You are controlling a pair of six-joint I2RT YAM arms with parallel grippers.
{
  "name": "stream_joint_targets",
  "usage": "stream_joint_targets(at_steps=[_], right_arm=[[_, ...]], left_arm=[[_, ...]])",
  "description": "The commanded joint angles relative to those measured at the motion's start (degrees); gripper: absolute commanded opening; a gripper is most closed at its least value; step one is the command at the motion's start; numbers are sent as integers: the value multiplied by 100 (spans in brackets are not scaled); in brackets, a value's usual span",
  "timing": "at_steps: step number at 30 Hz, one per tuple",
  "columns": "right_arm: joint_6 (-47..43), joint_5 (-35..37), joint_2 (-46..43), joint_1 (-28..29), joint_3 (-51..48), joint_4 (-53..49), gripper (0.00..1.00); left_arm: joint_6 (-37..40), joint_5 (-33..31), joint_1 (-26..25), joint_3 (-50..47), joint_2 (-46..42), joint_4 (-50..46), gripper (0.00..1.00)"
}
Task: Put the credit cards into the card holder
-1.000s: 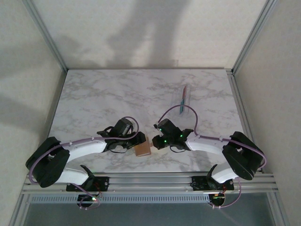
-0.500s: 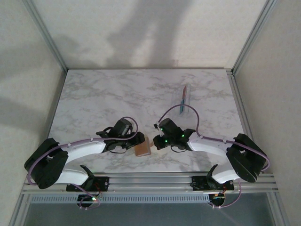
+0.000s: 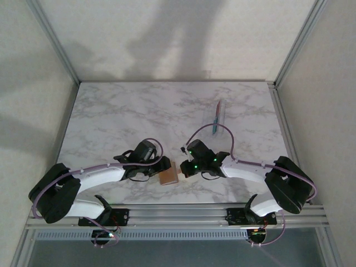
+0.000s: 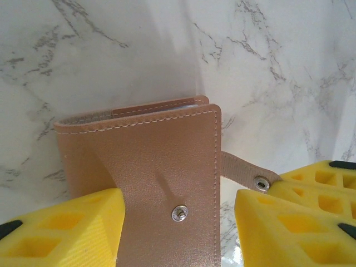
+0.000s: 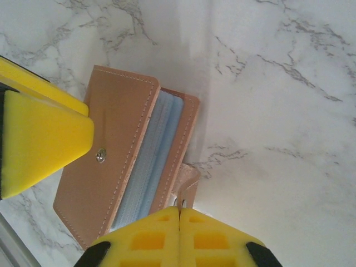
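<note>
While my right gripper pinches the clasp tab, my left gripper hangs half open. Between its jaws — the card holder.

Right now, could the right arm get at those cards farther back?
Likely yes: bare table leads to the credit cards, but the right pincer, shut on the card holder's tab, must let go first.

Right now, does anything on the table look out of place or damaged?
Nothing looks damaged or spilled. The card holder lies unclasped and slightly ajar, its clasp tab pinched in the right gripper. The credit cards sit far back on the right, well apart from it.
</note>
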Motion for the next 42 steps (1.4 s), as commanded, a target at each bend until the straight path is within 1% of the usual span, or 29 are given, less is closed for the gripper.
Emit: stream_joint_targets(at_steps=[1,5,9,12,16,19,23,30,34,36,39,42], right_arm=[[-60,-257,21,-35,198,24,0],[-46,-407,53,-36,286,28,0],[-81,-478,92,-43,328,33,0],[-62,-474,78,-38,359,31,0],[-85,-590,129,-43,411,58,0],[-34,-627,156,-37,438,75,0],[-81,-686,192,-42,485,27,0],[-70,-762,280,-40,487,40,0],[4,-780,330,-35,457,93,0],[-31,-777,429,-37,481,71,0],[-1,-881,640,-35,573,77,0],[31,-1000,816,-37,656,147,0]], left_arm=[[31,-229,58,-97,-308,-286,54],[189,-282,318,-67,-827,-899,55],[259,-249,511,-173,-1432,-1186,56],[224,-192,531,-355,-1523,-1225,50],[60,188,524,-827,-1333,-461,42],[104,408,490,-892,-1048,10,42],[168,477,422,-772,-619,324,42],[224,458,200,-530,96,507,44],[231,285,108,-411,340,357,44],[226,252,99,-435,421,369,42],[256,253,92,-389,538,307,36],[235,254,79,-419,508,364,36]])
